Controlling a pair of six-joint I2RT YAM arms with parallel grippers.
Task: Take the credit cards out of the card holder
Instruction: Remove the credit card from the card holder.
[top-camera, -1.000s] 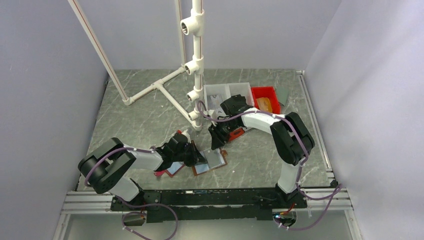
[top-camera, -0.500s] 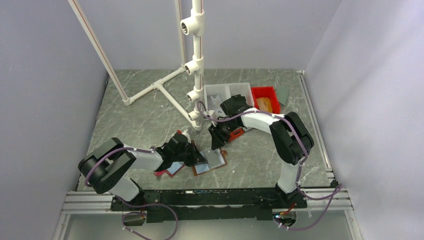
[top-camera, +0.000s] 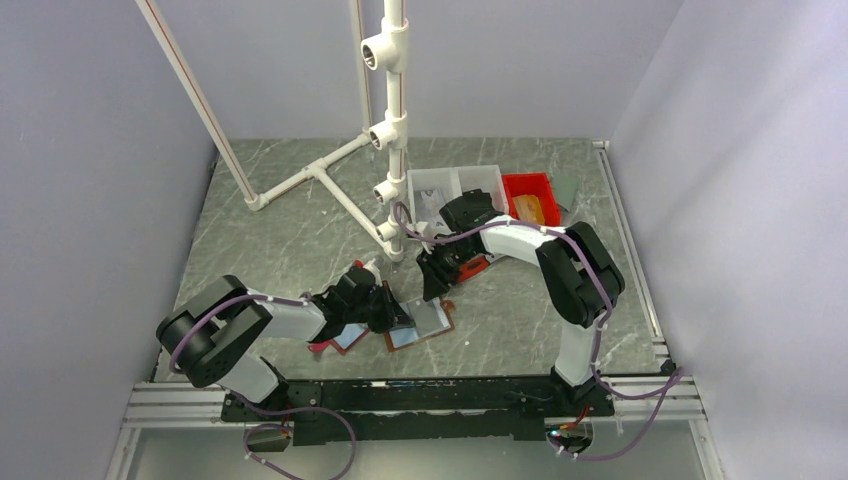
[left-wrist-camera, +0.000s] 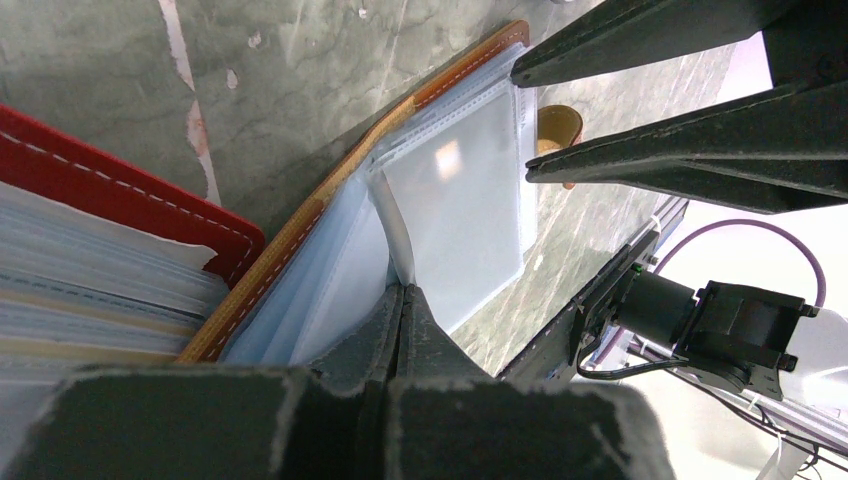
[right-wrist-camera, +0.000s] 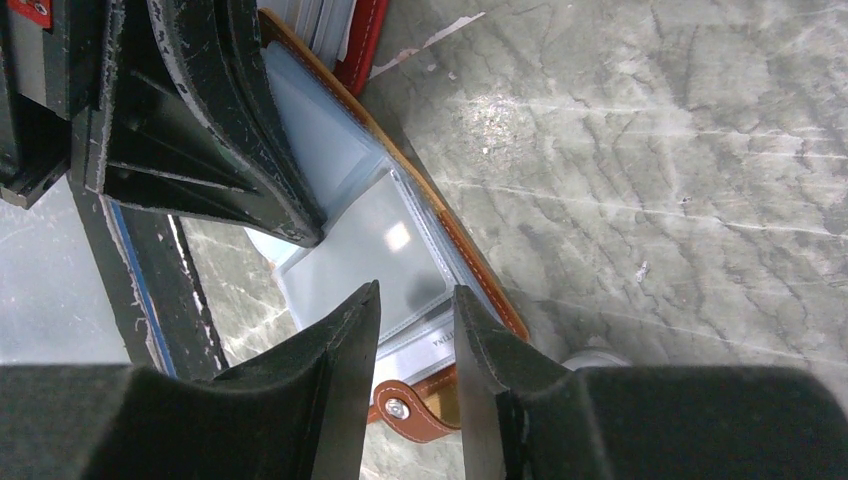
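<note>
Both arms meet over an open card holder near the front of the table.

The grey marbled table (top-camera: 280, 230) carries a white pipe frame (top-camera: 395, 120) at the back, with a white divided tray (top-camera: 455, 185) and a red bin (top-camera: 528, 190) beside it. Near the front edge the tan leather card holder (top-camera: 425, 322) lies open, clear sleeves up, and a red card wallet (top-camera: 325, 345) lies just to its left, touching it. The left gripper (left-wrist-camera: 402, 295) has its jaws pressed tight together, the tips at the fold of a raised clear sleeve (left-wrist-camera: 460, 190); whether plastic is pinched between them I cannot tell. The right gripper (right-wrist-camera: 415, 300) hangs over the holder's far edge, jaws a narrow gap apart with nothing between them, just above the snap tab (right-wrist-camera: 405, 410). A white printed card can be made out in a sleeve near the snap tab.
</note>
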